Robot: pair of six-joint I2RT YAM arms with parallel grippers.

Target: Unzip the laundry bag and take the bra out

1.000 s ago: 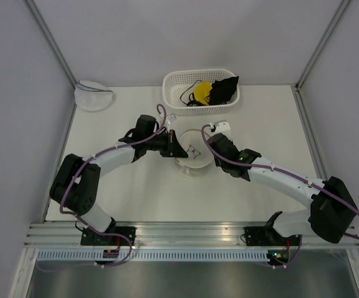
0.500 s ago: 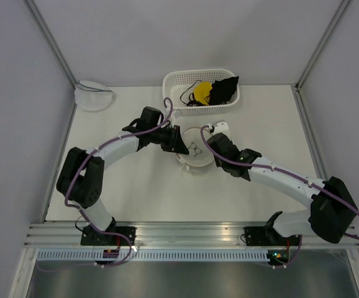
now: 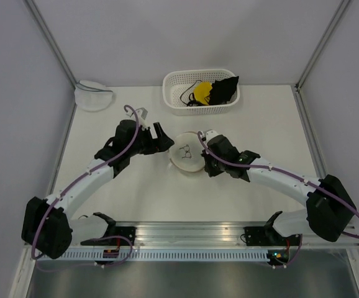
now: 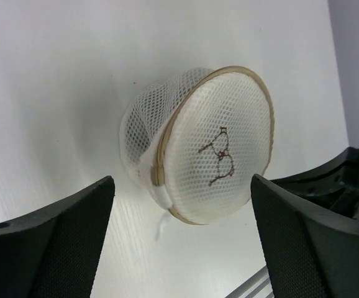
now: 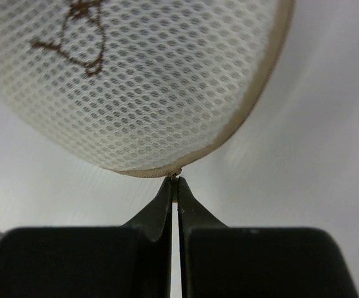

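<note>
Laundry bag (image 3: 187,153) pinched by right gripper (image 5: 174,180); left gripper (image 3: 162,137) has backed away

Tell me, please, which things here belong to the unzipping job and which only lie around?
Job: laundry bag; black bra, in the white basket; right gripper, shut at the bag's rim; left gripper, open.
Lying about: white basket; yellow round item; grey-rimmed pouch.

left hand (image 4: 181,180) — fingers spread wide | right hand (image 5: 174,183) — fingertips apparently fully together | arms bent inward
</note>
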